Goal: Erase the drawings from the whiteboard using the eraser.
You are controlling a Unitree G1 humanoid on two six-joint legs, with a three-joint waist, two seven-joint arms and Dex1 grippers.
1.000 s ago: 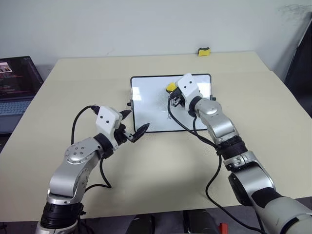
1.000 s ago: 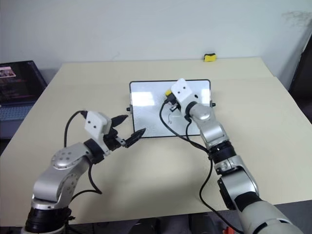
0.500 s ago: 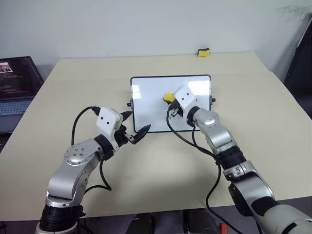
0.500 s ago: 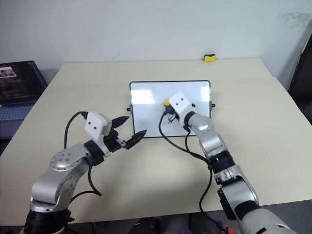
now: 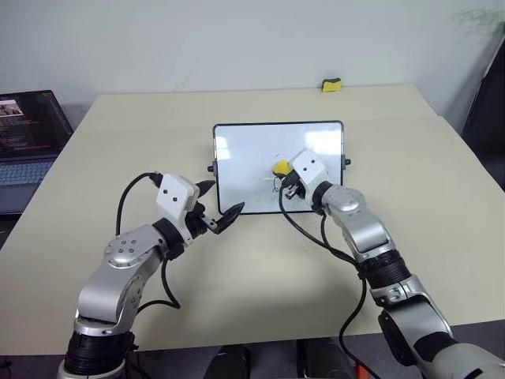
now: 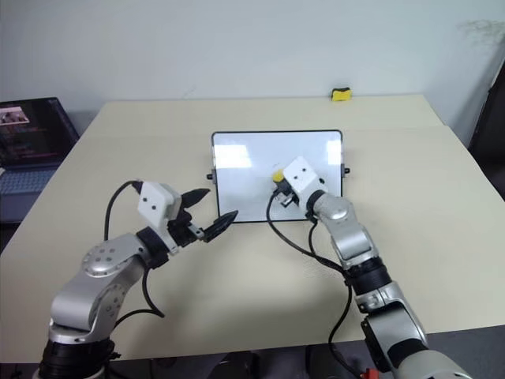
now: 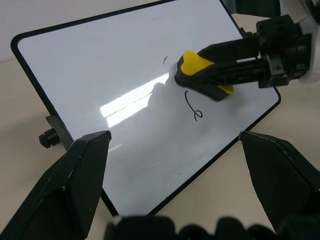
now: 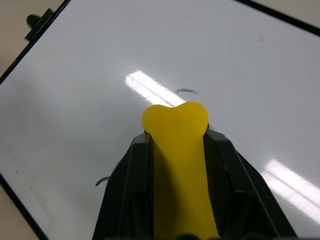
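so the right gripper (image 5: 282, 178) has dragged the eraser (image 5: 280, 167) down the whiteboard (image 5: 245, 162) toward the robot. A second ago the yellow block sat up near the board's far half, half a second ago it was around the middle, and now it's still around the middle, just a bit closer to the near edge. The right arm has pulled back with it, elbow folding in more. In the left wrist view, one loop of the drawings (image 7: 194, 110) sits right beside the eraser, plus a tiny leftover fleck (image 7: 165, 60) a bit farther up the board. The camera view also nudged over slightly, so the whole scene sits a touch differently in the picture.
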